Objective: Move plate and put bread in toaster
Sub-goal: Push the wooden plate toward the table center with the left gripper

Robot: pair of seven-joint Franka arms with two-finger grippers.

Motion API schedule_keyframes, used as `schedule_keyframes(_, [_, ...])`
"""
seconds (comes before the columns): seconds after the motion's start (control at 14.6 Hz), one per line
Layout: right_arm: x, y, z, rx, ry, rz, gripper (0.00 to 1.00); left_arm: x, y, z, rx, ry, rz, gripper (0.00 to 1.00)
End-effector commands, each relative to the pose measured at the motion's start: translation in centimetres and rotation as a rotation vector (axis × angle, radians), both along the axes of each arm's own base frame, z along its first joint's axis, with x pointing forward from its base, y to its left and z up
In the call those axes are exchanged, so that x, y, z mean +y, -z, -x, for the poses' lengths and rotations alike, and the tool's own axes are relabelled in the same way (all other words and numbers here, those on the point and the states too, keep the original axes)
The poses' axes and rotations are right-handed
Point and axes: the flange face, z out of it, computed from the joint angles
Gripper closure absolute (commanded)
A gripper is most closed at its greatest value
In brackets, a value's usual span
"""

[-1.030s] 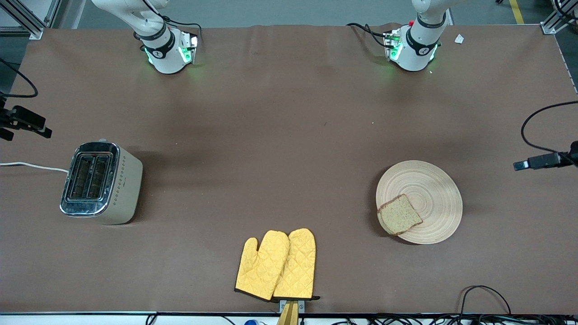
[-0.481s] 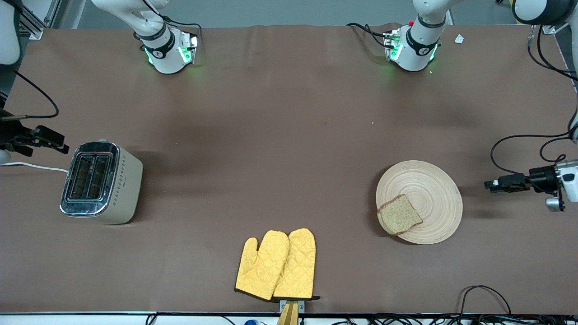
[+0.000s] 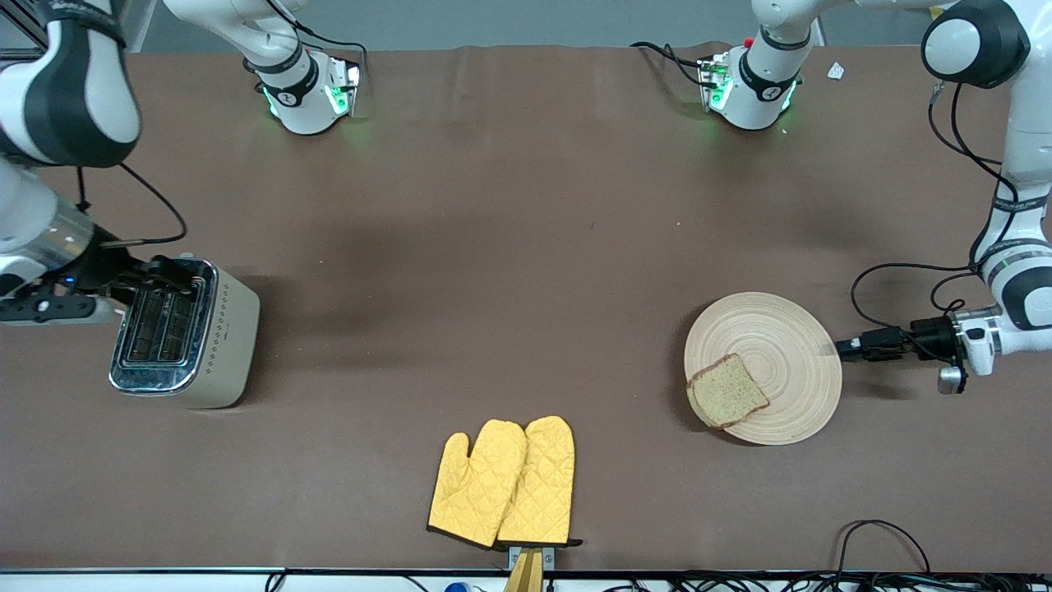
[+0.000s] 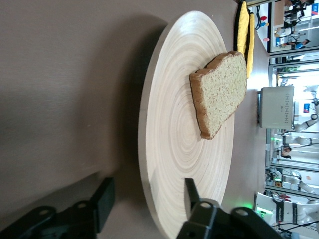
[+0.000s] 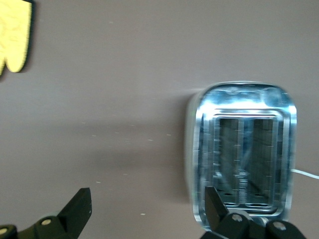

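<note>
- Front view gives me the whole brown tabletop (image 3: 526,247): the toaster (image 3: 185,333) stands at the left of the frame, the plate (image 3: 777,329) at the right, and a pair of yellow oven mitts (image 3: 503,483) lies at the lower middle, near the tabletop's camera-side edge.
- The bread (image 3: 728,390) lies on the plate, on its lower-left part in this frame, with one corner reaching the rim.
- My left pincer (image 3: 840,349) comes in low from the right of the frame and sits at the plate's rim toward the left arm's end of the tabletop.
- Left wrist view shows the plate's edge between the two fingers (image 4: 104,201), one on each side of the rim. They are partly open, and I cannot tell whether they grip the wood.
- My right pincer (image 3: 168,275) enters from the left of the frame and hangs over the upper end of the toaster's chrome top.
- Right wrist view looks straight down on the two slots of the toaster (image 5: 241,159); the fingers (image 5: 77,209) are spread wide with nothing between them, and a mitt tip shows in the upper left corner.
- A white cord (image 3: 49,302) runs from the toaster toward the left edge of the front view.
</note>
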Motion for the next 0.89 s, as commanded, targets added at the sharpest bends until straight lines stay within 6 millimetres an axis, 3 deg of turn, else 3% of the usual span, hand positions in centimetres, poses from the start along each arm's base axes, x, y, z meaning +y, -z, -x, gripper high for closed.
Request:
schedule_keyframes(0.0, [2.8, -0.7, 0.5, -0.010, 0.008, -0.010, 0.00, -1.1, 0.6, -0.8, -0.015, 0.003, 0.030, 0.47])
schedule_keyframes(0.48, [4.4, -2.3, 0.8, -0.017, -0.042, -0.013, 0.00, -4.2, 1.8, -1.2, -0.003, 0.040, 0.067, 0.91])
schedule_keyframes(0.69, [5.5, -3.4, 0.8, -0.029, -0.039, -0.058, 0.00, -7.1, 1.1, -2.0, -0.006, 0.068, 0.109, 0.99])
schedule_keyframes(0.82, [6.6, -3.3, 0.8, -0.029, -0.049, -0.073, 0.00, -10.7, 0.2, -2.9, -0.008, 0.106, 0.136, 0.99])
